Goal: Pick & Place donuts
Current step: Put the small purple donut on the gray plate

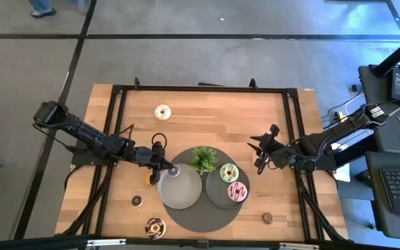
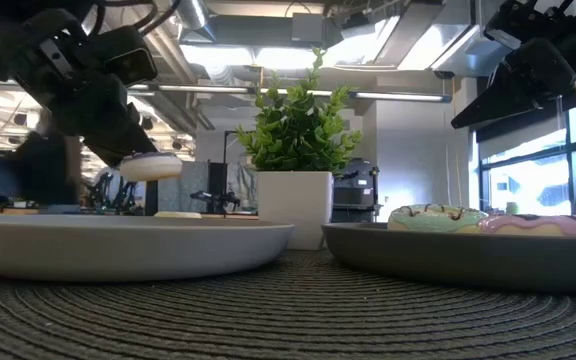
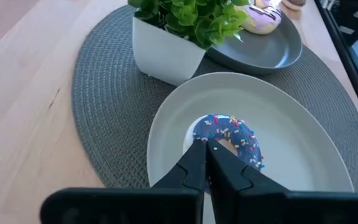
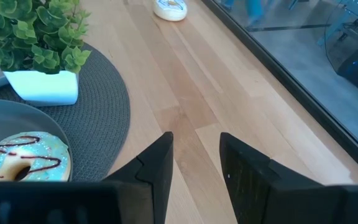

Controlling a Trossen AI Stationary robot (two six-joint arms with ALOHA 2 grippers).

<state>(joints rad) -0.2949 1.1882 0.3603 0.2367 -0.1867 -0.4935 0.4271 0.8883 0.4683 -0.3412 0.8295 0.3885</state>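
Observation:
My left gripper is shut on a blue-iced donut with sprinkles and holds it over the left grey plate. The low view shows that donut hanging above the plate's rim. My right gripper is open over bare wood, to the right of the right plate. On that plate lie a green donut and a pink donut. A white donut lies near the far edge and a chocolate one near the near edge. My left gripper pinches the blue donut between its two fingers at the rim nearest the gripper. The fingers slant down from the table's left side. The donut is lifted clear of the plate and lies about level, its white underside facing down.
A potted plant stands between the two plates on the round woven mat. Mini donuts lie on the wood: orange, dark and brown. A black frame edges the table.

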